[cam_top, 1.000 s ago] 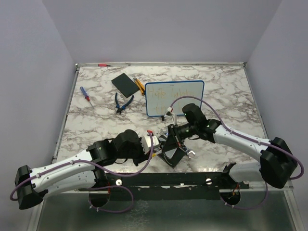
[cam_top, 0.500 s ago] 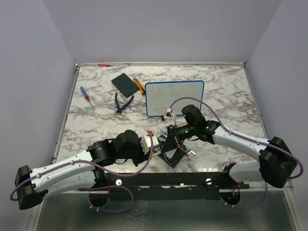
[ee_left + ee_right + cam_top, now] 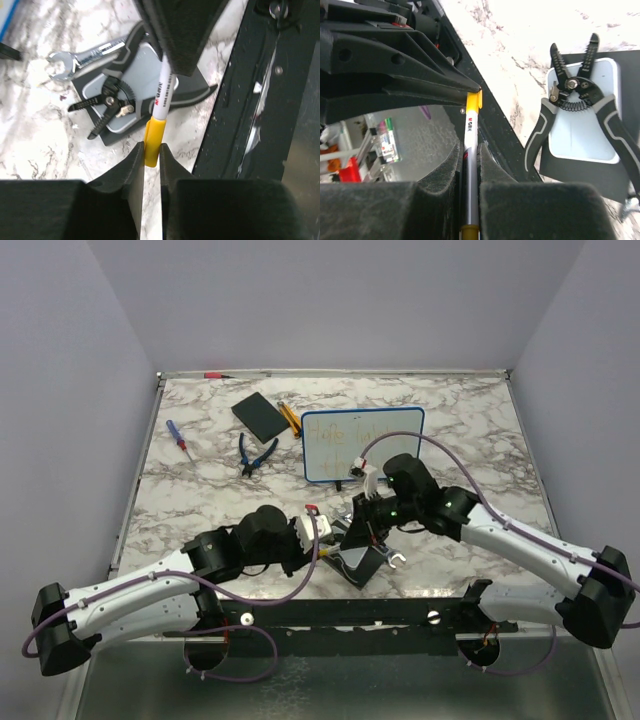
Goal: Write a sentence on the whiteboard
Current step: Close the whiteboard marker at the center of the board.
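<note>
The whiteboard [image 3: 362, 445] with a blue rim stands at the back middle of the table. The sentence [image 3: 358, 432] shows on it as faint orange letters in two lines. Both grippers meet in front of it over a white marker [image 3: 163, 87] with a yellow cap [image 3: 152, 145]. My left gripper [image 3: 152, 150] is shut on the cap. My right gripper [image 3: 469, 150] is shut on the marker's barrel [image 3: 469, 145], and the cap [image 3: 473, 101] sits between the left fingers [image 3: 420, 85]. In the top view the left gripper [image 3: 333, 538] and the right gripper [image 3: 353, 523] almost touch.
Wire strippers [image 3: 112, 100] lie on a grey pad just below the grippers, with a wrench [image 3: 75, 60] beside it. At the back left lie a black square pad [image 3: 263, 416], an orange pencil [image 3: 290, 418], blue pliers [image 3: 255, 453] and a screwdriver [image 3: 178, 437]. The black front rail [image 3: 400, 612] is close.
My right arm's elbow has swung out to the right and its wrist has shifted slightly. The left arm has barely moved. Both grippers stay on the marker.
</note>
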Controlling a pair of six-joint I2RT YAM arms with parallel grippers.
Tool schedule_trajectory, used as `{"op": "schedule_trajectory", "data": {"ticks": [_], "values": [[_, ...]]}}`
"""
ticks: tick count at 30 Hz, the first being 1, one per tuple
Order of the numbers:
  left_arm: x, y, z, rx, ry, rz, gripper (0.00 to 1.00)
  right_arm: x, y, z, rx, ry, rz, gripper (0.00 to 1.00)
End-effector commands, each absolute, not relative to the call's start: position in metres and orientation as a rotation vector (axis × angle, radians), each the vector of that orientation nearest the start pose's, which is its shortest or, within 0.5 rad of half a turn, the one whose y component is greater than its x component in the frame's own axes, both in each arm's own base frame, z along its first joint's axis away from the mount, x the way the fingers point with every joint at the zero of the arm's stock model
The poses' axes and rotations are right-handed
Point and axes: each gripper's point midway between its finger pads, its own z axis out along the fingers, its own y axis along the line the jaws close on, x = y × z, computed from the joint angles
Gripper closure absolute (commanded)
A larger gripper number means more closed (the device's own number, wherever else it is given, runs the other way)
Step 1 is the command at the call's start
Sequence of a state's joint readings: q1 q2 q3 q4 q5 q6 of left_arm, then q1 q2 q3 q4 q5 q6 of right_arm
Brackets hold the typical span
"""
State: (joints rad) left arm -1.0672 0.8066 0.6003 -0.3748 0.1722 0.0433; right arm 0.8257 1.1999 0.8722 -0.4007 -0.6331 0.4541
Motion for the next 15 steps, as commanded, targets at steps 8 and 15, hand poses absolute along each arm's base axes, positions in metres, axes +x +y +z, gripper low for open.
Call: {"op": "schedule_trajectory", "data": {"ticks": [8,15], "values": [[0.142,-0.262,0.213,1.043,1.672,-0.717,0.55,0.134,0.28,0.198,-0.702,2.298,1.113,0.99],[0.146,-0.257,0.236,0.911,1.677,-0.753,0.33,0.152,0.266,0.207,-0.563,2.199,1.022,1.0]]}}
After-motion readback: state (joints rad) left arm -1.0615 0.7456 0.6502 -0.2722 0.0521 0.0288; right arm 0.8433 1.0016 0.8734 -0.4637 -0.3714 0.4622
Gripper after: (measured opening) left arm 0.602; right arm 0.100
